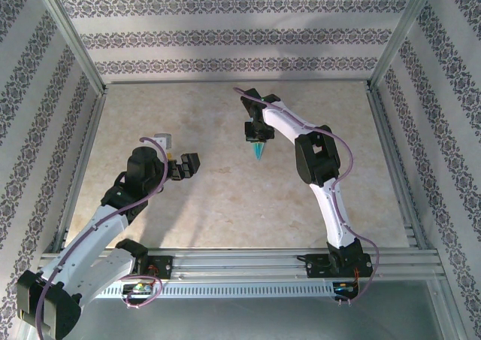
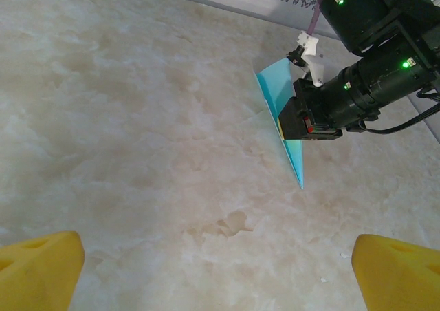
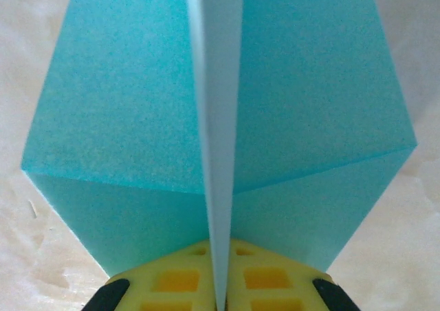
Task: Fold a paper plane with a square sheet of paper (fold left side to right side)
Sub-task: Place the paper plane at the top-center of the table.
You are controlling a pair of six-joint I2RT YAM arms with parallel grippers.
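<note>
The paper plane (image 1: 258,153) is a narrow turquoise dart on the middle of the table, its pointed nose toward the near side. My right gripper (image 1: 256,135) is shut on it. In the right wrist view the yellow fingers (image 3: 172,280) pinch the plane's pale central fold (image 3: 218,153), and both wings (image 3: 124,98) spread to either side. The left wrist view has the plane (image 2: 294,156) resting on the tabletop, in the right gripper's fingers. My left gripper (image 1: 188,165) stands open to the left of it, its yellow fingertips (image 2: 38,270) wide apart with nothing between them.
The marble-look tabletop (image 1: 225,204) is bounded by aluminium frame rails (image 1: 391,159) and patterned walls (image 1: 225,35). A rail with cabling (image 1: 248,265) runs along the near edge between the arm bases.
</note>
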